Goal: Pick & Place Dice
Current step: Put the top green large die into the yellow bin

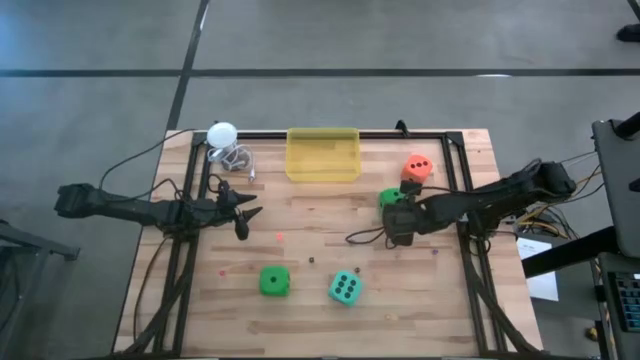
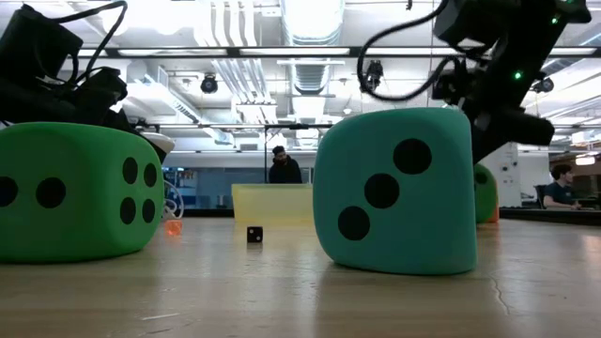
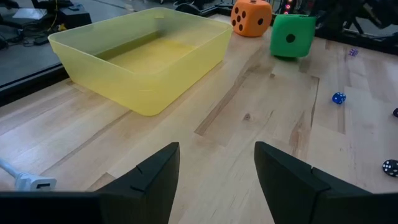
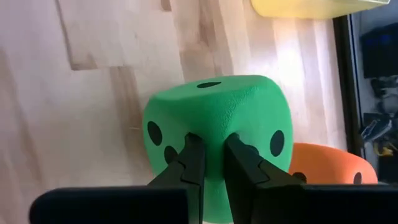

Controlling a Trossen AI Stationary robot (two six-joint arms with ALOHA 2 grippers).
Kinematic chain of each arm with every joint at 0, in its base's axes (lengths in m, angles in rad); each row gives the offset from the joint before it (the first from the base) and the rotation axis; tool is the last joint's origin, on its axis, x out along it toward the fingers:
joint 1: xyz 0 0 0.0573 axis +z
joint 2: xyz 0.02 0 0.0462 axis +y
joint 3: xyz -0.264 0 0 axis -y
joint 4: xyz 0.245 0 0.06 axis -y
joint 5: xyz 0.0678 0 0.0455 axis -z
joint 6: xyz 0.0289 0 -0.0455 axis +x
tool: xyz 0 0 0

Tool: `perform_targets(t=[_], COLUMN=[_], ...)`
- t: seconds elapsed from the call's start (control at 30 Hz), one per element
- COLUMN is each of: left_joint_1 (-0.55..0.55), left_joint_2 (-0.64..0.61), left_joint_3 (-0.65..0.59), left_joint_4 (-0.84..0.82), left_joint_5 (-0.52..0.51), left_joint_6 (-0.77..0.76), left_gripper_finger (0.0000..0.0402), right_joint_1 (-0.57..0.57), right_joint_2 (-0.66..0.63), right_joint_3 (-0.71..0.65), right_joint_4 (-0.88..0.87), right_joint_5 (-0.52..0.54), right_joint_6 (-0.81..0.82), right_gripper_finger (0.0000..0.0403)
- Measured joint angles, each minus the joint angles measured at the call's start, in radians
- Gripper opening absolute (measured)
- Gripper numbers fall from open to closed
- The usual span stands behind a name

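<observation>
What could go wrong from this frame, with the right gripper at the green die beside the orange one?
The right gripper pinches only a corner ridge of the green die, with fingers nearly together, so the soft die may slip or twist on lifting. The orange die sits right beside it and could get nudged. The yellow bin is some way off, so a weak hold might drop the die short. The left gripper waits open.
</observation>
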Motion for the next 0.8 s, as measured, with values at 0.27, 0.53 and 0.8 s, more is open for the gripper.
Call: perform_targets(t=[0.27, 0.53, 0.8], left_joint_1=[0.000, 0.000, 0.000], left_joint_2=[0.000, 0.000, 0.000], left_joint_3=[0.000, 0.000, 0.000], left_joint_4=[0.007, 0.010, 0.010], left_joint_5=[0.000, 0.000, 0.000], left_joint_6=[0.000, -0.003, -0.003], left_gripper_finger=[0.0212, 0.0212, 0.0212], right_joint_1=[0.001, 0.001, 0.000], right_joint_2=[-0.081, -0.069, -0.056], right_joint_3=[0.021, 0.132, 0.237], right_joint_4=[-0.014, -0.091, -0.108], right_joint_5=[0.020, 0.062, 0.152], right_joint_6=[-0.008, -0.056, -0.162], right_gripper_finger=[0.0010, 0.0009, 0.0009])
